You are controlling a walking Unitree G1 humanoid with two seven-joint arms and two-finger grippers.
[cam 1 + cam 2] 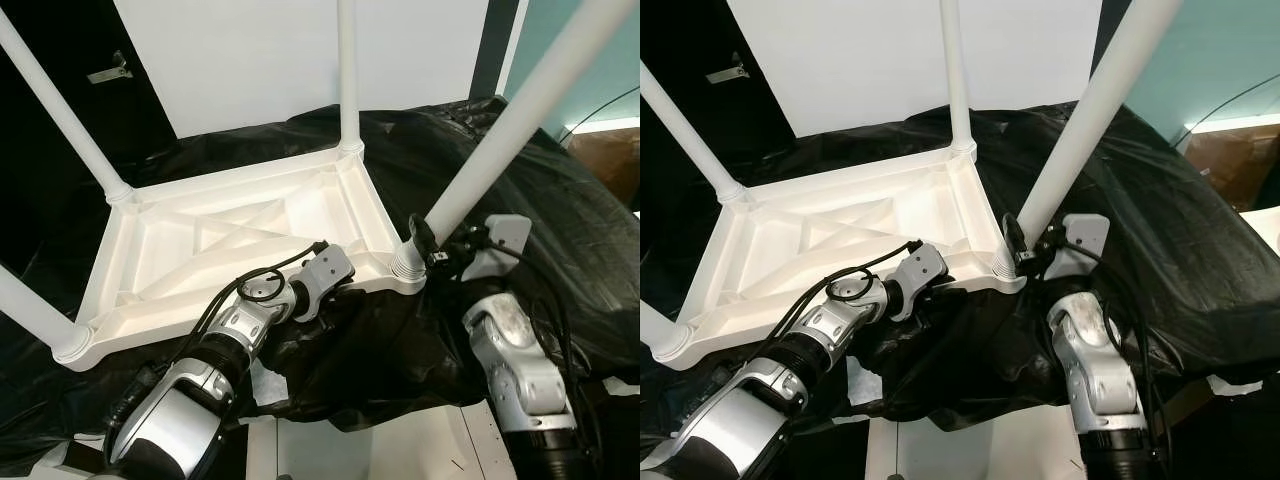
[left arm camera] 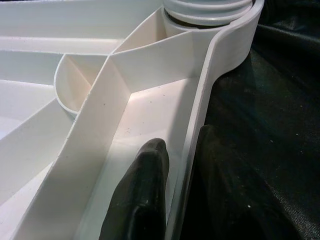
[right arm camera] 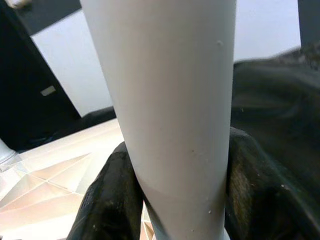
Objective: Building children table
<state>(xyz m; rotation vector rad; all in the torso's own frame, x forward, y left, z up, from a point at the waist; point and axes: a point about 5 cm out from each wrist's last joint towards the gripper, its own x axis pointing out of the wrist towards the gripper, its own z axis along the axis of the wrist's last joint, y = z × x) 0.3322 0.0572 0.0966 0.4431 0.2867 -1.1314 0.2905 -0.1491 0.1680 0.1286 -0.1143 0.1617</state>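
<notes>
Left eye view, items listed left to right, all placed relative to the white tabletop (image 1: 240, 250).

1. White tabletop: lies upside down on a black sheet (image 1: 560, 220) spread over the worktop, ribbed underside up. Judged to be inverted so the corner sockets face upward to take legs. Legs stand in all four corners.

2. Left end effector (image 2: 172, 185): at the tabletop's near rim, toward the near right corner. One black finger (image 2: 142, 190) lies inside the rim wall, the other outside, a narrow pinch closed on the rim. Likely purpose: bracing the top against sliding or turning while the leg is worked.

3. Near right leg (image 1: 510, 120): rises at a tilt from the near right corner socket, leaning away from the tabletop. Not yet upright, so seating is judged unfinished.

4. Right end effector (image 1: 425, 250): just above that socket, fingers (image 3: 112, 195) clasped on either side of the leg's base. A low grip suits twisting or pressing it home.
</notes>
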